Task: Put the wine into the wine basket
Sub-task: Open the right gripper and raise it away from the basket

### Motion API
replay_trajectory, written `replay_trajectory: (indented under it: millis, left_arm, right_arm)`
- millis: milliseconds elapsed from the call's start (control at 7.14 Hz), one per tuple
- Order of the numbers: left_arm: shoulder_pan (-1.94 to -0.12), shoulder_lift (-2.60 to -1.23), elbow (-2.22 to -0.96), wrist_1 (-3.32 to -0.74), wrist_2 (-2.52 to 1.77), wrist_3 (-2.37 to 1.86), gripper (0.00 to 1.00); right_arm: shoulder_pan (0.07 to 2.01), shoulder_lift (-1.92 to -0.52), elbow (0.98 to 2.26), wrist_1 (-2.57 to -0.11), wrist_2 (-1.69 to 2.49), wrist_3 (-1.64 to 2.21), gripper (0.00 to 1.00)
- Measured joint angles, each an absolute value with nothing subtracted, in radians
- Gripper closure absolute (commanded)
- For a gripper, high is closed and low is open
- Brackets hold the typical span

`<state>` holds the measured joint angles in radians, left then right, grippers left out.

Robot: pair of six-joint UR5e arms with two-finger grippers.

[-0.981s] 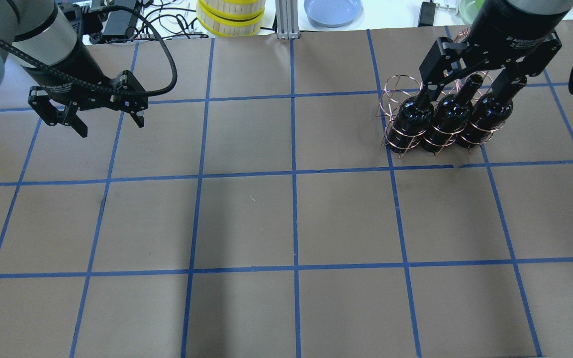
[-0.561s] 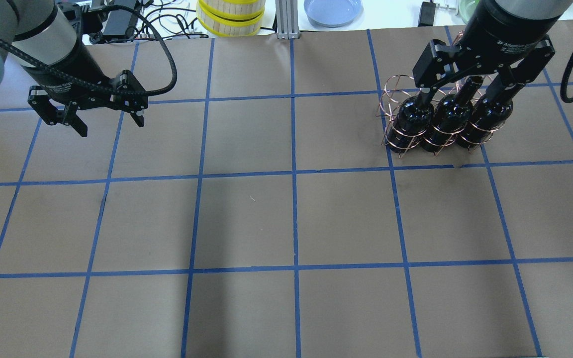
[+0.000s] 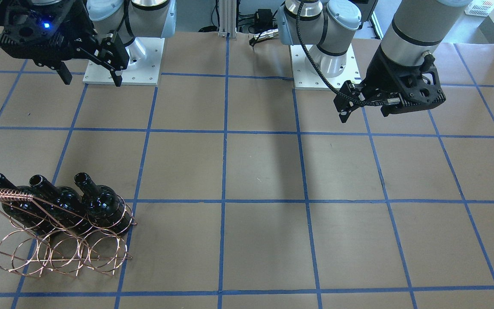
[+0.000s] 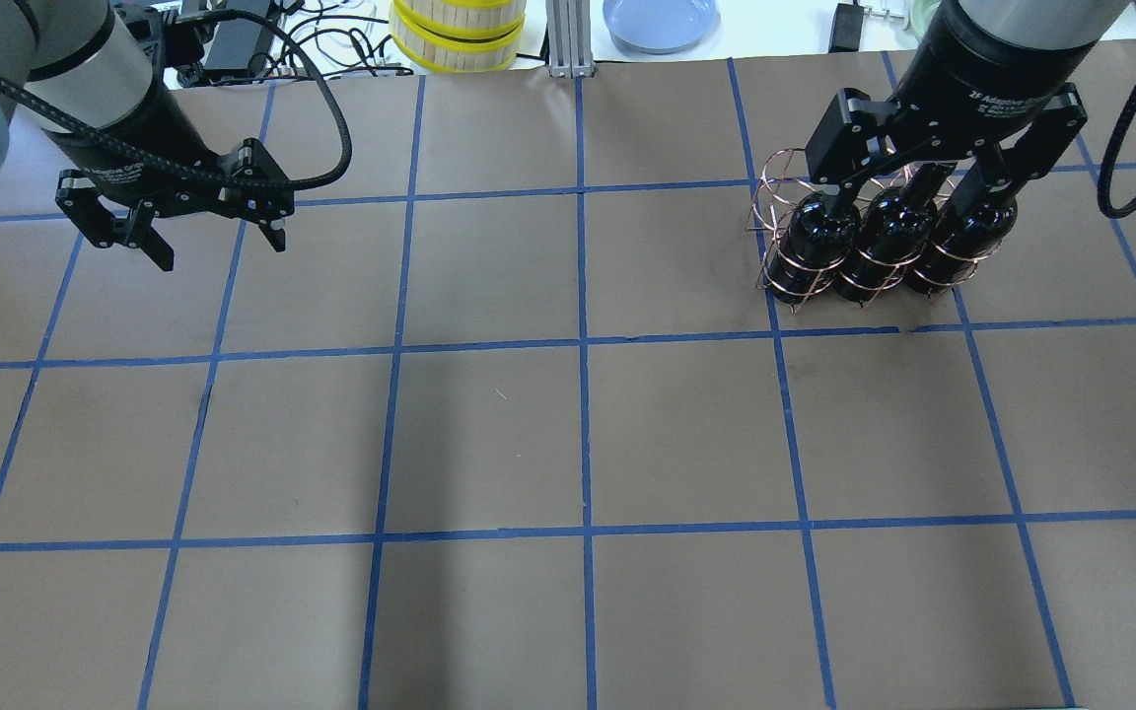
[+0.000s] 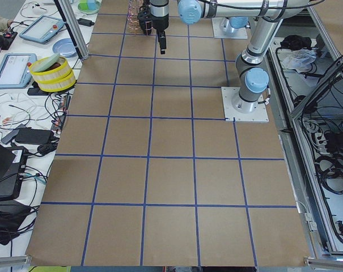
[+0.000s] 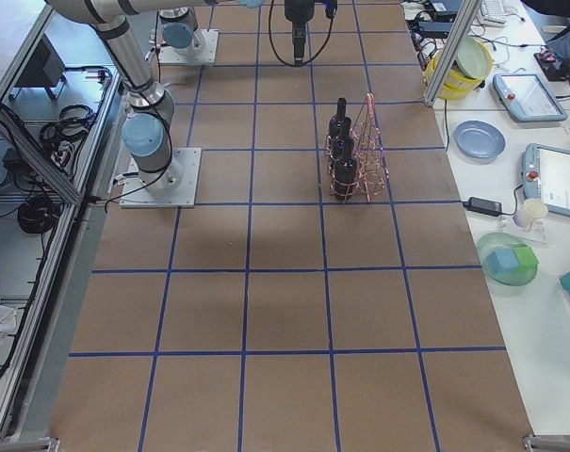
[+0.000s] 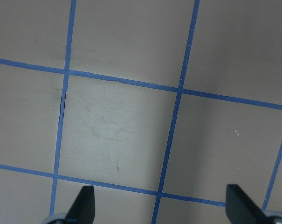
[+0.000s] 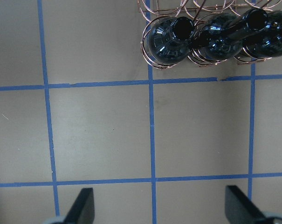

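1. surface point(image 4: 489, 434): brown sheet, gridded with blue tape.

2. left claw point(image 4: 223, 251): hung over the surface, well apart from the basket. Fingers were found spread, with nothing between them.

3. wine basket point(image 3: 4, 196): copper wire, stood toward the far right of the surface. The wine point(image 4: 886, 235) was found seated in its rings, mouths up, side by side. Which bottle was the task's own could not be told, the bottles being alike.

4. right claw point(image 3: 91, 81): held high, on the robot's side of the basket, touching nothing. Fingers were found spread wide and nothing was pinched. The placing was judged done, and retreat was taken as the step in hand. It was judged best done by a clean lift away, the fingers left wide, so that no neck is knocked and the coiled handle is not snagged.

5. Beyond the far edge: blue plate point(image 4: 660, 20); yellow-banded stack point(image 4: 458, 35).

Count: bottles, three; basket, one; claws, two; plate, one; stack, one.
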<state>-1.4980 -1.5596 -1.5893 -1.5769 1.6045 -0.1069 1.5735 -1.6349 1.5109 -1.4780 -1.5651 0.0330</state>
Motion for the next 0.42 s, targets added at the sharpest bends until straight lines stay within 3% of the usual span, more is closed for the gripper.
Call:
replay_trajectory:
  millis: [420]
  left_arm:
    - [-1.499,-1.555,-1.589,-1.578,1.602,-0.114,0.0]
  right_arm:
    - [1.575,-1.635,1.511,-1.48,-1.564,0.031,0.0]
